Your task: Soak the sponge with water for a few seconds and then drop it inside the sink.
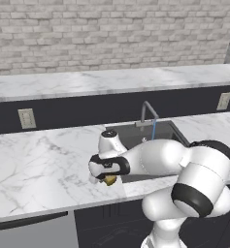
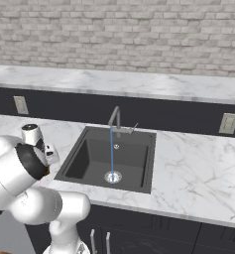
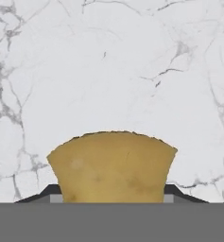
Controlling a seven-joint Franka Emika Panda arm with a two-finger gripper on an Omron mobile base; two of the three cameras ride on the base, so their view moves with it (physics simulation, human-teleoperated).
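Note:
In the hand view the mustard-yellow sponge (image 3: 112, 166) sits between my two dark fingertips (image 3: 51, 193), pinched in at the bottom. The gripper (image 3: 112, 194) is shut on it just above the white marble counter (image 3: 108, 71). From the left base camera, the gripper (image 1: 106, 179) points down at the counter's front edge, left of the sink (image 1: 131, 135), with a bit of the sponge (image 1: 110, 180) showing under the hand. A thin blue stream of water (image 2: 112, 151) runs from the grey faucet (image 2: 116, 117) down to the silver drain (image 2: 113, 176) of the dark sink (image 2: 91, 156).
The marble counter (image 1: 43, 164) spreads wide to the left of the sink, and more counter (image 2: 198, 173) lies to its right. A dark backsplash with wall outlets (image 1: 26, 118) rises behind, topped by a raised marble ledge (image 1: 87, 82). My own white arm (image 1: 184, 169) hangs beside the sink's near left corner.

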